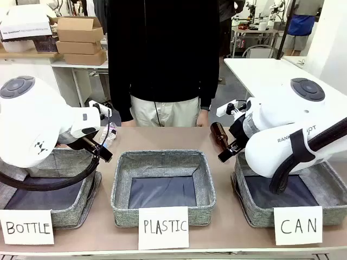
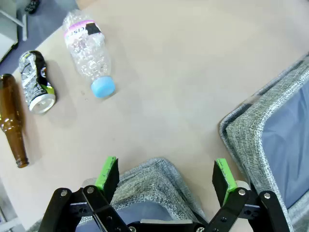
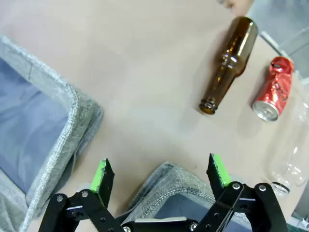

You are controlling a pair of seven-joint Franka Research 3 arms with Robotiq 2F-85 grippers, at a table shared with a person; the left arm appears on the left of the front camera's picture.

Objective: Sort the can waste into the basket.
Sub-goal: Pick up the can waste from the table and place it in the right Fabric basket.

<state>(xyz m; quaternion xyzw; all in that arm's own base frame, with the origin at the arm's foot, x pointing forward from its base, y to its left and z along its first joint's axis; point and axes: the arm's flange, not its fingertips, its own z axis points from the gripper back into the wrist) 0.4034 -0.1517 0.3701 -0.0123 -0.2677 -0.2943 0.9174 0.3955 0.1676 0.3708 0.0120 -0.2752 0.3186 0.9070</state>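
Red can (image 3: 273, 88), clear bottle (image 3: 291, 152) beside it cropped, left pincer (image 2: 166, 174), right pincer (image 3: 161, 171) both spread

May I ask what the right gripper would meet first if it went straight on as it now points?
Probably the corner rim of the grey woven-fabric CAN basket, between the open right gripper's fingers; depth is unclear, so possibly the tan tabletop beyond.
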